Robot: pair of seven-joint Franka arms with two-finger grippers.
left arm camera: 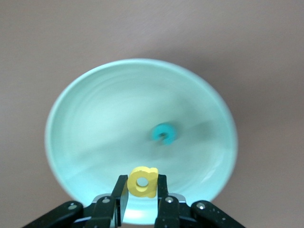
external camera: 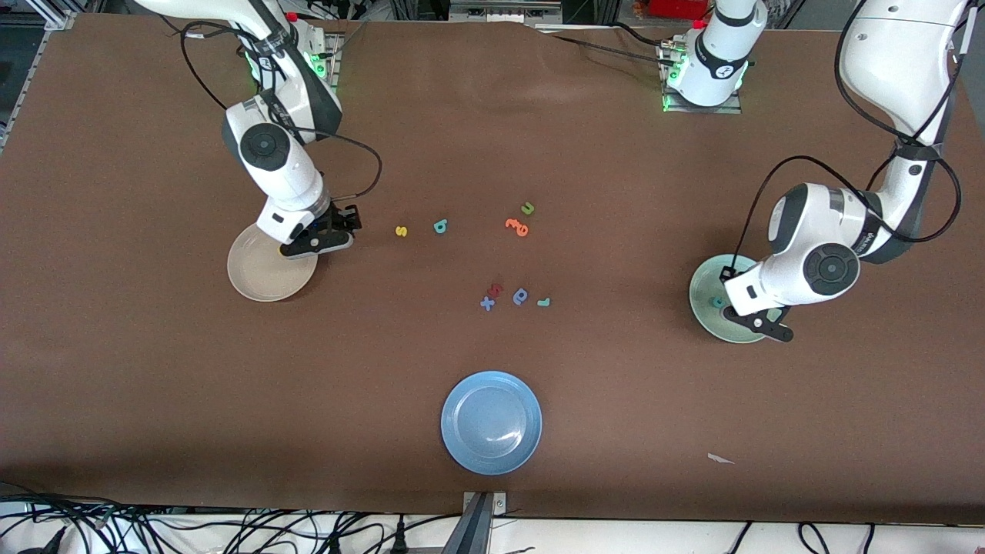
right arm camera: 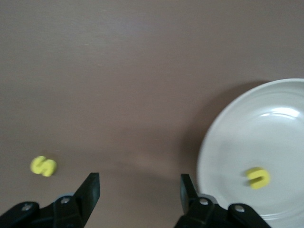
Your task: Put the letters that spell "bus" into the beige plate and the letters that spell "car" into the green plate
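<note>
Counter [external camera: 154, 369]: brown, wide, letters strewn mid-surface between the two arms.
Green plate [left arm camera: 85, 109]: straight under the left end effector [left arm camera: 142, 192], teal "c" [left arm camera: 164, 133] already lying inside it, just ahead of the fingertips.
Beige plate [right arm camera: 228, 142]: just beside the right end effector [right arm camera: 140, 190], which sits off its rim over bare counter; yellow "u" [right arm camera: 258, 177] rests inside.
Left end effector: fingers pinched on the yellow "a" [left arm camera: 144, 181], holding it above the plate's bowl.
Right end effector: fingers spread wide, nothing between them.
Yellow "s" [right arm camera: 43, 166]: flat on the counter, off to one side of the right end effector, away from the plate; long axis slanted across the wrist view.
Teal "b" [external camera: 440, 225]: next to the "s", farther from the right end effector.
Teal "r" [external camera: 543, 302]: mid-counter, well apart from both.
Step, my read: release the "a" low, clear of the "c", so it doesn't bounce out.
</note>
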